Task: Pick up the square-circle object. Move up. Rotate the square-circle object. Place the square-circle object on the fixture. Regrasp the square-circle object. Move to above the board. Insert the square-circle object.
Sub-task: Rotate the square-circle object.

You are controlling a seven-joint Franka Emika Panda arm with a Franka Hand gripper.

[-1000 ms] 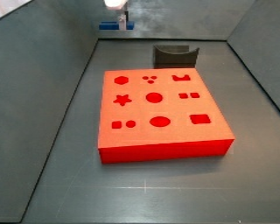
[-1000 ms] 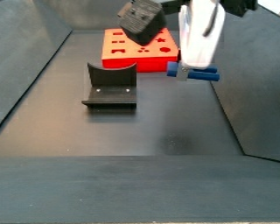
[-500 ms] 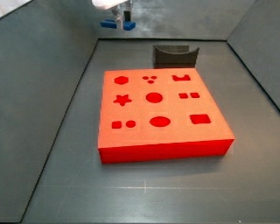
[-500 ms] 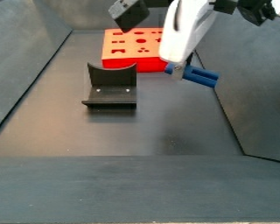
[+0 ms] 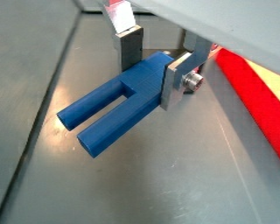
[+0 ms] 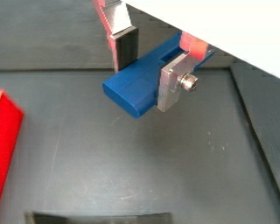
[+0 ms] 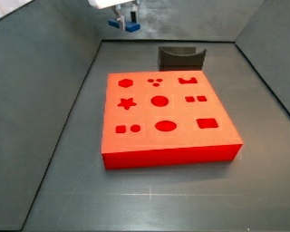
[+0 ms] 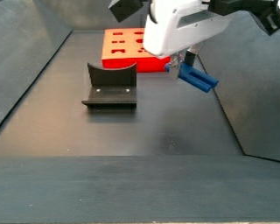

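We saw the pincer [image 5: 154, 72] pinching the square-circle object [image 5: 116, 107] by its head, level in the air above the floor, beside the board [image 8: 136, 48]; the fixture [image 8: 109, 85] stood apart.

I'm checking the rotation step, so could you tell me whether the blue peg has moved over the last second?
Yes. Held in the claw, the peg has turned while staying level, judged against the fixture.

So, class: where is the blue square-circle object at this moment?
The square-circle object is clamped in the gripper, held in the air above the dark floor, beside the board and apart from the fixture.
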